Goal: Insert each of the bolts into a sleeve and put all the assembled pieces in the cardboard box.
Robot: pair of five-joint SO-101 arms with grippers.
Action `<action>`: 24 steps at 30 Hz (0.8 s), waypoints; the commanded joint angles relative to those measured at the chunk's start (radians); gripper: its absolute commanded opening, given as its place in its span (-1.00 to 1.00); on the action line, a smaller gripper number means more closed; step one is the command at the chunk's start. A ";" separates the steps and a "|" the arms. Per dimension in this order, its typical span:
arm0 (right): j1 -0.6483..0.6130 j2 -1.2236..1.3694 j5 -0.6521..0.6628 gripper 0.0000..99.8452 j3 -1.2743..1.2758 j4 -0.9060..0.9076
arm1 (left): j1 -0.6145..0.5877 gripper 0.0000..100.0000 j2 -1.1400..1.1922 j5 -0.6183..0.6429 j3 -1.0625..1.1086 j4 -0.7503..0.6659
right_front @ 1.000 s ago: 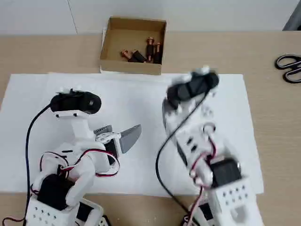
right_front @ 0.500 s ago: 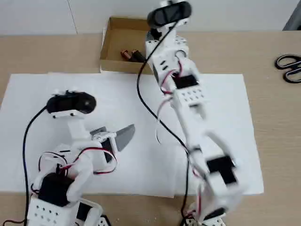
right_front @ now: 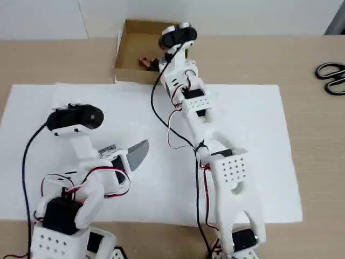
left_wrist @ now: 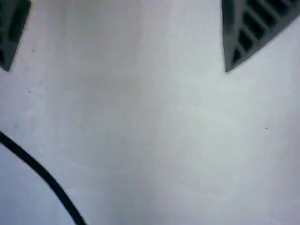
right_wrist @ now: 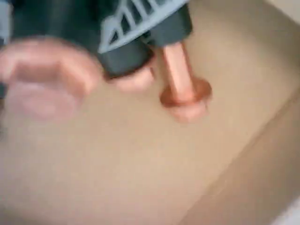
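The right hand (right_wrist: 133, 26) is down inside the brown cardboard box (right_front: 132, 43), right by a dark sleeve with a copper bolt (right_wrist: 180, 79) in it. I cannot tell if it grips it. The left hand (right_front: 126, 152) is wide open and holds nothing, over the white paper sheet (right_front: 242, 108) in front of the box.

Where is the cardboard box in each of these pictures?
High view: cardboard box near the table's far edge, beyond the white paper, the right arm stretched over it.
Right wrist view: its brown floor lies close under the camera.
Left wrist view: white paper here.
Shared landmark: that paper, in high and left wrist views.
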 commanded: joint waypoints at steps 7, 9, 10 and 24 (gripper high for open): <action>0.007 -0.025 0.008 -0.56 -0.077 -0.025 | -0.003 -0.45 -0.008 0.003 -0.004 0.000; 0.008 -0.025 0.008 -0.55 -0.081 -0.025 | -0.003 -0.45 -0.008 0.003 -0.004 -0.003; 0.008 -0.027 0.008 -0.55 -0.083 -0.025 | -0.003 -0.45 -0.008 0.003 -0.005 -0.005; 0.028 -0.535 0.009 -0.55 -0.084 0.444 | -0.005 -0.45 -0.009 -0.003 -0.228 0.002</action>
